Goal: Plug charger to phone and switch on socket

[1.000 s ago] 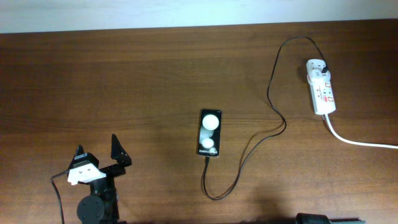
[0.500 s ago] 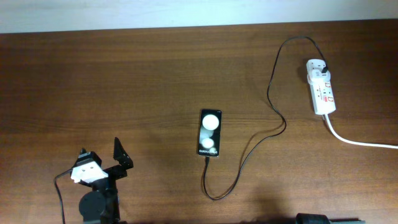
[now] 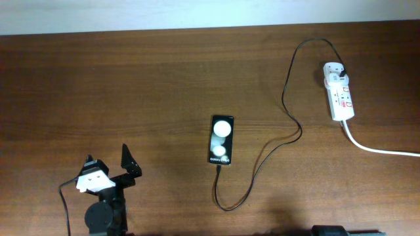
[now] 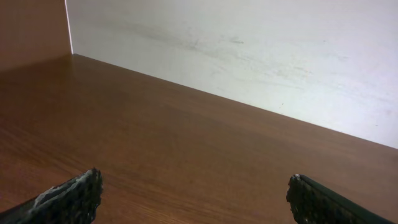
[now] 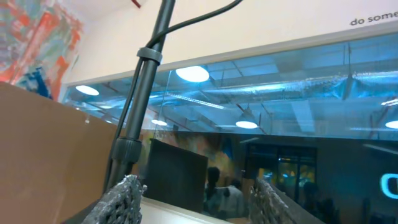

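The black phone (image 3: 221,140) lies at the table's middle, glossy face up with two white spots. The thin black charger cable (image 3: 287,98) meets the phone's near end, loops right and runs up to its plug head (image 3: 343,70) in the white socket strip (image 3: 339,92) at the far right. My left gripper (image 3: 107,161) is open and empty at the near left, well away from the phone; its wrist view (image 4: 194,190) shows only bare wood between the fingers. My right gripper (image 5: 198,193) is open and empty, pointed up at the room; only a bit of that arm shows at the overhead view's bottom edge.
The strip's thick white cord (image 3: 377,149) runs off the right edge. A white wall (image 4: 249,50) borders the table's far side.
My left gripper has barely moved. Phone, cable and socket strip have not moved.
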You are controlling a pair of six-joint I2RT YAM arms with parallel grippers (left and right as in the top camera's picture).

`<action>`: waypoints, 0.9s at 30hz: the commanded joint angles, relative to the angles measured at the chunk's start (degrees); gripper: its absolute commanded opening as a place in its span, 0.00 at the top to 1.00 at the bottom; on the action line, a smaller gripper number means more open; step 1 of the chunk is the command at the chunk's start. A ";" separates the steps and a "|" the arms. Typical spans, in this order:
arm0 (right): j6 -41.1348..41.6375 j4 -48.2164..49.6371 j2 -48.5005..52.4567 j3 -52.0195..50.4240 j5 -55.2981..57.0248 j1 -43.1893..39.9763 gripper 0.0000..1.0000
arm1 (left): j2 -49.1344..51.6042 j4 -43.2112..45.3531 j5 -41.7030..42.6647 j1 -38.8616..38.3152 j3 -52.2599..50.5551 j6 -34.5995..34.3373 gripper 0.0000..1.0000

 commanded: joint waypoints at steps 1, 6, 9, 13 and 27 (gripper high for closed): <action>-1.29 0.20 -0.48 -0.24 0.96 1.77 0.41 | -0.28 0.28 -0.39 -0.57 -0.48 0.33 0.01; -1.31 0.20 -0.48 -0.24 0.96 1.75 0.41 | -0.24 0.28 -0.39 -0.57 -0.48 0.33 0.01; -1.31 0.20 -0.48 -0.39 1.81 0.96 0.40 | -0.24 0.28 -0.39 -0.57 -0.48 0.33 0.01; -1.05 1.75 -0.48 -3.54 1.53 -2.34 0.40 | -0.17 -0.50 6.64 -0.57 -0.46 13.09 0.01; -1.09 1.77 -0.44 -15.30 14.03 -2.25 0.01 | -0.13 -0.76 9.57 -0.57 -0.42 17.51 0.01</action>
